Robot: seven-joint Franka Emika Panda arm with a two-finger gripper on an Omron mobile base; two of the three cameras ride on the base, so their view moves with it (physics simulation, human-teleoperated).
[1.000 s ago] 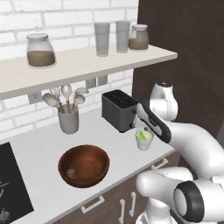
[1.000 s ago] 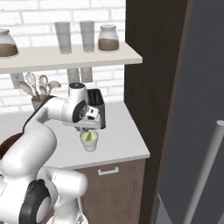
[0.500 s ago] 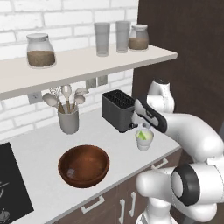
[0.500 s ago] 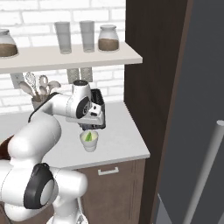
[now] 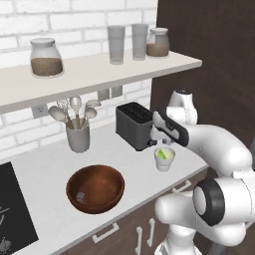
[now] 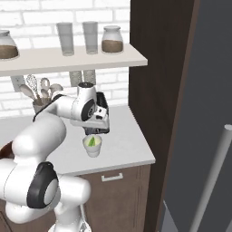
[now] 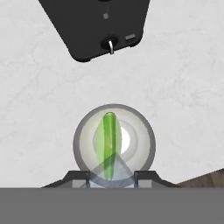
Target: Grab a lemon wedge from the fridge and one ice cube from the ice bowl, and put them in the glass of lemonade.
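Observation:
The glass of lemonade (image 5: 164, 158) stands on the counter in front of the toaster, with the green-yellow lemon wedge (image 7: 109, 135) upright inside it. My gripper (image 7: 112, 177) hangs just above the cup's near rim. Between its fingers is a small clear ice cube (image 7: 111, 171), gripped on both sides. From the right, the hand (image 6: 94, 132) sits directly over the cup (image 6: 92, 146). The ice bowl (image 5: 99, 205) lies to the left on the counter, well apart from the hand. The fridge (image 6: 199, 113) rises at the right, its bar handle (image 6: 213, 176) close to the camera.
A black toaster (image 5: 133, 124) stands right behind the cup. A grey utensil holder (image 5: 78, 137) is further left by the wall. A shelf (image 5: 99, 74) with jars and tall glasses runs overhead. A dark stove top (image 5: 12, 209) sits at the far left.
The hand has stayed over the cup with barely any shift. The arm's elbow has swung up and outward.

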